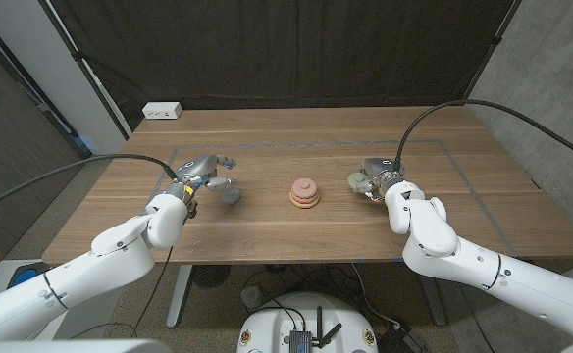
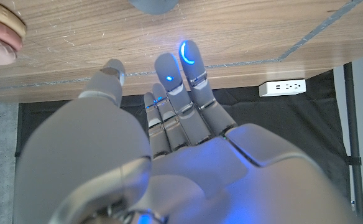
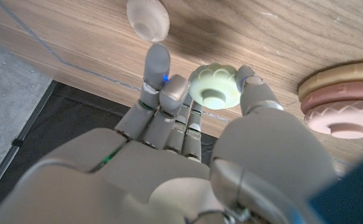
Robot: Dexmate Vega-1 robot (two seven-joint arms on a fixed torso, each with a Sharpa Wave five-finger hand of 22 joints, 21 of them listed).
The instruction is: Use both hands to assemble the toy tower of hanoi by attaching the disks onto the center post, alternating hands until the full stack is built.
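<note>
Two robot hands over one wooden table (image 1: 267,235). In the middle of the table, one small toy tower (image 1: 304,193), well apart from both hands. Three round disks stacked on it in the right wrist view: a tan one (image 3: 340,82) on the table, then a pink one (image 3: 337,99), then a paler pink one (image 3: 346,121) with a little round stub in its middle. Three more disks off the tower. One grey disk (image 1: 231,195) lying on the table just beside the left hand (image 1: 205,172), toward the tower, not touched. Left hand's fingers (image 2: 191,68) stretched out and a little apart, holding nothing, with small blue lights on the tips. One pale green disk (image 3: 214,89) with a wavy edge, pinched between the thumb and fingers (image 3: 156,65) of the right hand (image 1: 377,176), up off the wood, to the right of the tower. One whitish disk (image 3: 148,18) lying on the table just past those fingertips. Brown wood with long stripes in it and thin grey lines (image 1: 443,145) marked across it like a box. One white plug strip (image 1: 162,111) at the far left corner. Behind the table, a big black curtain (image 1: 267,49). On the right, a grey wall (image 1: 561,69). Two black cables (image 1: 434,113), one running along each arm.
</note>
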